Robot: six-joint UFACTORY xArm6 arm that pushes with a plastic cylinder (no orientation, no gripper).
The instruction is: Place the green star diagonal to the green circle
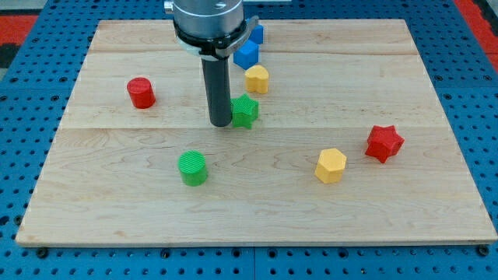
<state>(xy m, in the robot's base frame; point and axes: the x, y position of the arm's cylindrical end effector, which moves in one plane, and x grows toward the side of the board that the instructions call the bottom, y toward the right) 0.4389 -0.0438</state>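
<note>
The green star (pixel 246 110) lies near the middle of the wooden board. My tip (pixel 220 124) stands right against the star's left side, touching or almost touching it. The green circle (pixel 192 168), a short cylinder, sits below and to the left of the star, a little below my tip.
A yellow block (pixel 257 78) sits just above the star, with a blue block (pixel 247 54) and a second blue block (pixel 256 34) above that. A red cylinder (pixel 141 92) is at the left. A yellow hexagon (pixel 331 165) and a red star (pixel 384 143) lie at the right.
</note>
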